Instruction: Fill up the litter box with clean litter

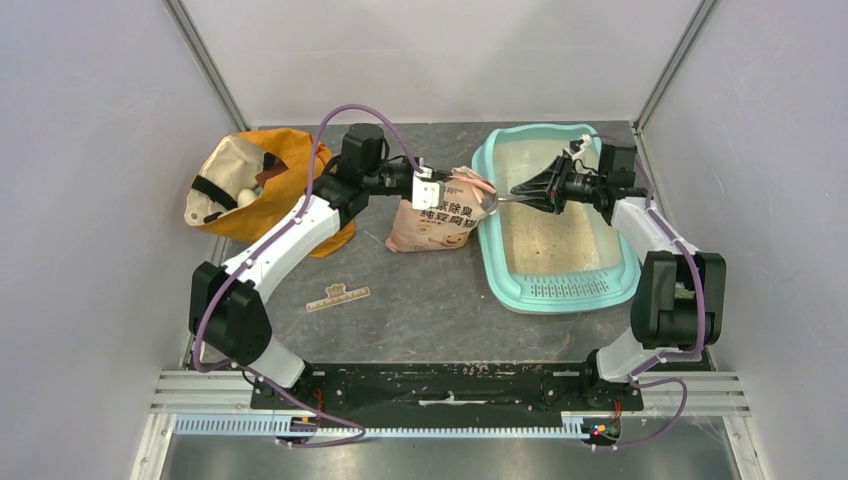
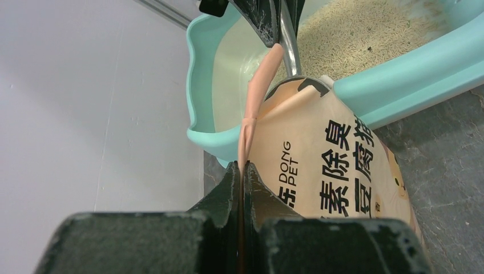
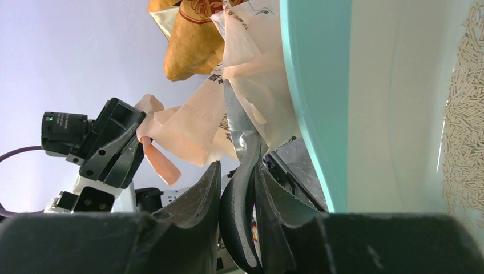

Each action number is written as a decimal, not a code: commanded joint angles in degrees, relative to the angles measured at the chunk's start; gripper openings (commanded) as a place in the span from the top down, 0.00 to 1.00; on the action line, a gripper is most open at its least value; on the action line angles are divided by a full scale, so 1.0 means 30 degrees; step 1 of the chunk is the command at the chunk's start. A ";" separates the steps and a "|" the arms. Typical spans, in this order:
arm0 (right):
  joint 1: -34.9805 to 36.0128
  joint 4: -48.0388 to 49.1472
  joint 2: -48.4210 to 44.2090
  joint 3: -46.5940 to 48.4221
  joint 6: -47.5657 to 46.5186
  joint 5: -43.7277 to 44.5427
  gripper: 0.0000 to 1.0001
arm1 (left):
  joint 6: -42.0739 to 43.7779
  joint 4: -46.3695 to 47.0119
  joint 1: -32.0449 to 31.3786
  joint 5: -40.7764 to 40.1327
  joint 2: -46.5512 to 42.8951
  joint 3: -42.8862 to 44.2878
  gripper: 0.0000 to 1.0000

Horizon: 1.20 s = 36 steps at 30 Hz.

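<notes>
While the left arm's (image 1: pixel 290 235) jaws are pressed together on the folded top edge of the peach-pink printed litter pouch (image 1: pixel 432 222), holding its mouth up, the right arm's (image 1: pixel 640 230) jaws pinch the dark handle of a silver metal scoop (image 3: pixel 237 123) whose bowl reaches into that mouth. What lies inside the pouch cannot be seen. Just to the pouch's right, the large rectangular teal-green plastic litter box (image 1: pixel 575 293) sits at the back right of the dark grey counter (image 1: pixel 420 310), perforated lip toward the arm bases. Its cream interior carries a thin layer of pale beige clean litter (image 1: pixel 548 235) over the middle and near part of the floor, with bare cream showing at the far end. The pouch leans against the tray's left rim, and the scoop handle crosses above that rim. An orange fabric bag (image 1: pixel 290 175) slumps open at the back left, showing a pale lining, a black strap and a small white rounded object. The tray's far and right rims stand near the enclosure walls. Open counter lies between the pouch and the arm bases, with only a flat tan strip (image 1: pixel 338 293) on it.
</notes>
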 commanded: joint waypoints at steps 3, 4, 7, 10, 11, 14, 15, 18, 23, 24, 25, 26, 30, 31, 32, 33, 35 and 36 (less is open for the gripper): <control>-0.1324 0.0539 -0.1619 -0.0068 0.0534 -0.1305 1.00 | 0.0053 0.1303 -0.0158 0.1171 0.0176 0.1390 0.98; -0.1575 0.0329 -0.1741 -0.0113 0.0393 -0.1304 1.00 | 0.0073 0.1272 -0.0158 0.1136 0.0177 0.1420 0.98; -0.2173 -0.0345 -0.2003 -0.0149 -0.0056 -0.1492 1.00 | 0.0368 0.1003 -0.0158 0.1076 0.0120 0.1442 0.98; -0.2458 -0.0753 -0.2228 -0.0178 -0.0145 -0.1650 1.00 | 0.0510 0.0790 -0.0159 0.1061 0.0120 0.1456 0.98; -0.2557 -0.0823 -0.2329 -0.0154 -0.0166 -0.1698 1.00 | 0.0547 0.0761 -0.0158 0.1047 0.0168 0.1485 0.98; -0.2917 -0.1225 -0.2513 -0.0227 -0.0329 -0.1826 1.00 | 0.0606 0.0741 -0.0158 0.1032 0.0270 0.1544 0.98; -0.3059 -0.1277 -0.2565 -0.0265 -0.0335 -0.1894 1.00 | 0.0636 0.0726 -0.0158 0.1017 0.0288 0.1573 0.98; -0.3484 -0.1732 -0.2754 -0.0334 -0.0574 -0.2005 1.00 | 0.0654 0.0721 -0.0158 0.1018 0.0339 0.1574 0.98; -0.4012 -0.2500 -0.3072 -0.0608 -0.1102 -0.2114 1.00 | 0.0773 0.0685 -0.0162 0.1107 0.0419 0.1568 0.98; -0.4175 -0.2678 -0.3148 -0.0670 -0.1230 -0.2174 1.00 | 0.0763 0.0684 -0.0158 0.1127 0.0438 0.1573 0.98; -0.4277 -0.2890 -0.3184 -0.0731 -0.1389 -0.2241 1.00 | 0.0781 0.0684 -0.0174 0.1134 0.0446 0.1603 0.98; -0.4406 -0.3140 -0.3222 -0.0751 -0.1593 -0.2295 1.00 | 0.0758 0.0684 -0.0159 0.1134 0.0465 0.1603 0.98; -0.4819 -0.3974 -0.3321 -0.0852 -0.2389 -0.2367 1.00 | 0.0786 0.0663 -0.0160 0.1163 0.0548 0.1687 0.98; -0.4933 -0.4222 -0.3341 -0.0897 -0.2613 -0.2354 1.00 | 0.0834 0.0613 -0.0158 0.1189 0.0576 0.1694 0.98; -0.5029 -0.4404 -0.3369 -0.0910 -0.2809 -0.2371 1.00 | 0.0865 0.0582 -0.0158 0.1187 0.0609 0.1718 0.98; -0.5146 -0.4680 -0.3392 -0.0935 -0.3052 -0.2408 1.00 | 0.0898 0.0581 -0.0160 0.1195 0.0629 0.1720 0.98; -0.5375 -0.4923 -0.3430 -0.0993 -0.3283 -0.2489 1.00 | 0.0918 0.0469 -0.0158 0.1207 0.0672 0.1804 0.98; -0.5467 -0.5025 -0.3460 -0.0987 -0.3365 -0.2535 1.00 | 0.0959 0.0407 -0.0165 0.1202 0.0701 0.1835 0.98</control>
